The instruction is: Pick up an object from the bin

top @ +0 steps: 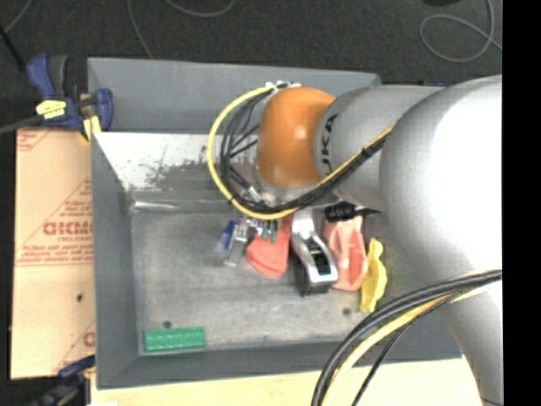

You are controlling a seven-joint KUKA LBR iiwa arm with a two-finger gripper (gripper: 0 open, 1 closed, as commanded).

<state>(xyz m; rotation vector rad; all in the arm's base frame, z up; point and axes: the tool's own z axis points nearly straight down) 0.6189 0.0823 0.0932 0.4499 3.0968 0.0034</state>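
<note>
Camera view: the gripper (258, 225) was down by a red lump (267, 258) in the middle of the bin (169, 286). Nothing was lifted yet. Open or shut? I couldn't tell.

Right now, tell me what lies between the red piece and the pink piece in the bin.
In the camera view, a black and white object lies between the red piece and the pink piece, close against both.

Tops of the red piece (269, 259) and pink thing (348, 256) are covered by the gripper and its cables. The bin (114, 252) is hidden on its right side by the arm (423, 184), itself cropped at right.
</note>
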